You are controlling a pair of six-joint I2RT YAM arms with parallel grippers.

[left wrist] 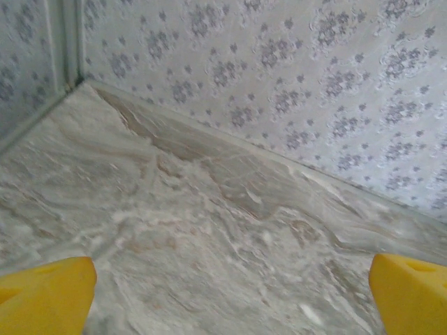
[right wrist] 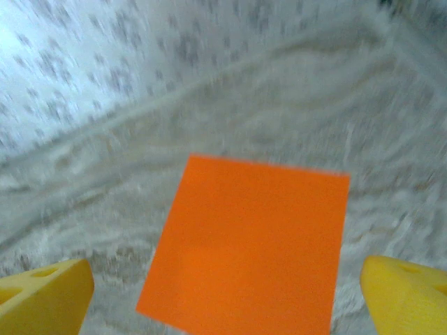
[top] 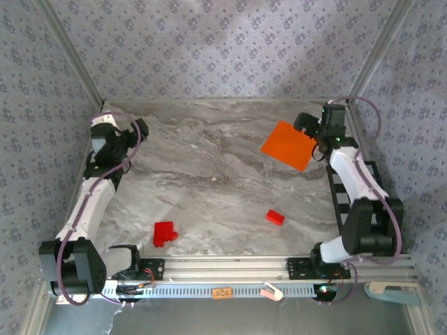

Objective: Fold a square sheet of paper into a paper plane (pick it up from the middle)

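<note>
The square sheet of paper (top: 288,144) is bright orange and lies flat and uncreased on the marble table at the back right. My right gripper (top: 309,131) hovers at its right edge, open. In the right wrist view the sheet (right wrist: 251,244) lies between and ahead of the spread yellow fingertips (right wrist: 45,296), with nothing gripped by the right gripper (right wrist: 227,300). My left gripper (top: 142,129) is at the back left, far from the sheet. It (left wrist: 229,296) is open over bare marble. The paper plane is out of view.
Two small red blocks lie near the front, one (top: 165,233) left of centre and one (top: 275,218) right of centre. Patterned walls (top: 223,49) close in the table at the back and sides. An aluminium rail (top: 223,269) runs along the front edge.
</note>
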